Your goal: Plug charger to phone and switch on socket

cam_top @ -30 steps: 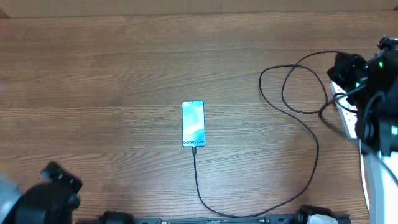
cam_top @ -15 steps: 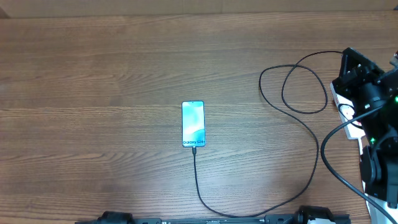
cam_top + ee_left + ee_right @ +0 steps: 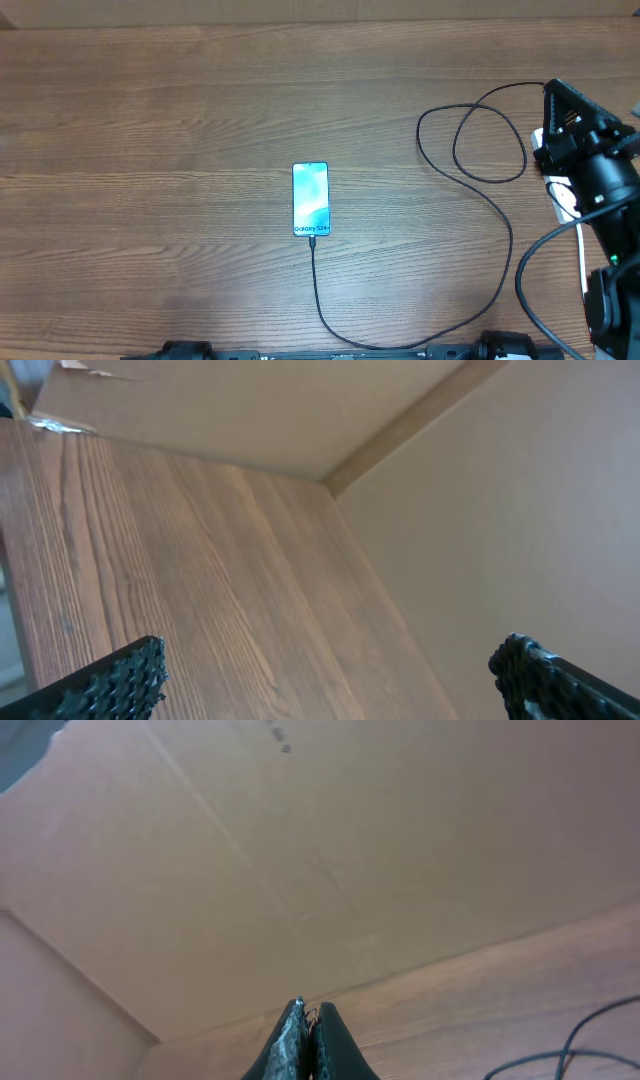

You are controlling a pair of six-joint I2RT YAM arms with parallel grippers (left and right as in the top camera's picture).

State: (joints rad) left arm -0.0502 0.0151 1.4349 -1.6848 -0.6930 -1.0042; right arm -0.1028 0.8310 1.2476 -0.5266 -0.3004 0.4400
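Phone (image 3: pixel 310 199): flat on the counter (image 3: pixel 150 120), screen lit up blue. It is far off to the left of the right claw (image 3: pixel 308 1038).
Charger (image 3: pixel 497 215): a thin black wire. Its small tip touches the phone's near edge. The wire runs along the near side of the counter and curls in loops just left of the right claw. Then it goes under the arm, so its other end is hidden.
Socket (image 3: pixel 563 196): white, mostly hidden under the right arm, just behind the right claw. I cannot tell if its switch is on.
Right claw: closed tight with nothing in it, pointing at the brown cardboard wall (image 3: pixel 300 870).
Left claw (image 3: pixel 325 675): wide open, nothing between its fingers, bare counter below it.
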